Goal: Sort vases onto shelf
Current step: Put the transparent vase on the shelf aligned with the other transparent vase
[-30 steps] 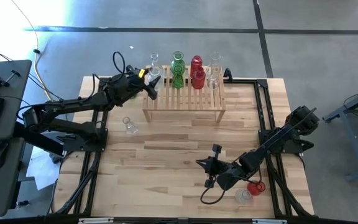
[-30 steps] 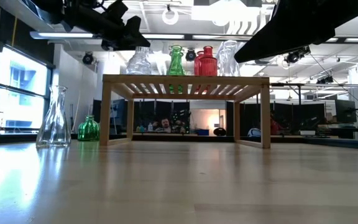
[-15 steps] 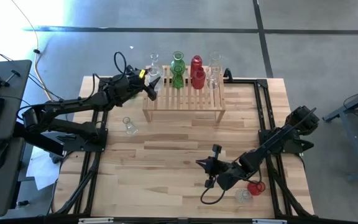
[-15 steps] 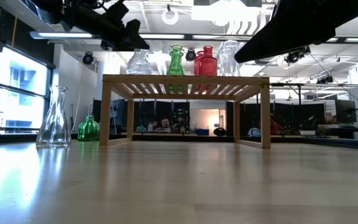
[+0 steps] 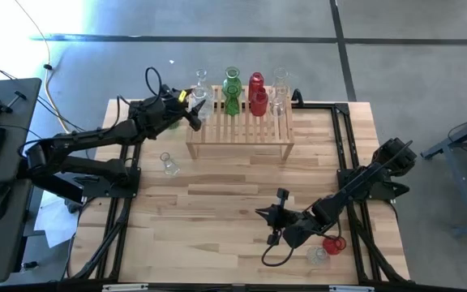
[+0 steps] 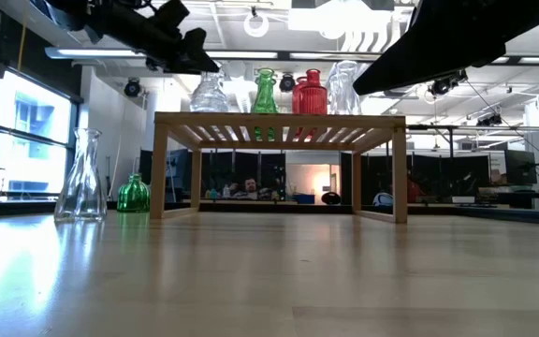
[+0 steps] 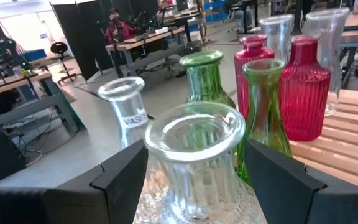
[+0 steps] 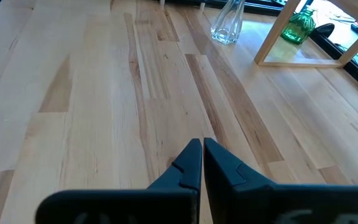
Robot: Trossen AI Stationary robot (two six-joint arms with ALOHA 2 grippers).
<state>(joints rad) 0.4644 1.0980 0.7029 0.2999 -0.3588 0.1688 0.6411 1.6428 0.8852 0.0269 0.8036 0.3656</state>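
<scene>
Left gripper (image 7: 191, 180) at shelf (image 5: 242, 130) corner, jaws spread around ribbed clear vase (image 7: 194, 162), seemingly not gripping, right gripper (image 8: 202, 163) jaws closed, empty, well clear of shelf

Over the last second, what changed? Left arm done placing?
The left gripper has drawn back slightly from the shelf's left end, its fingers open on either side of the ribbed clear vase, which is standing on the shelf. The right gripper, shut, and the other vases stayed put.
</scene>
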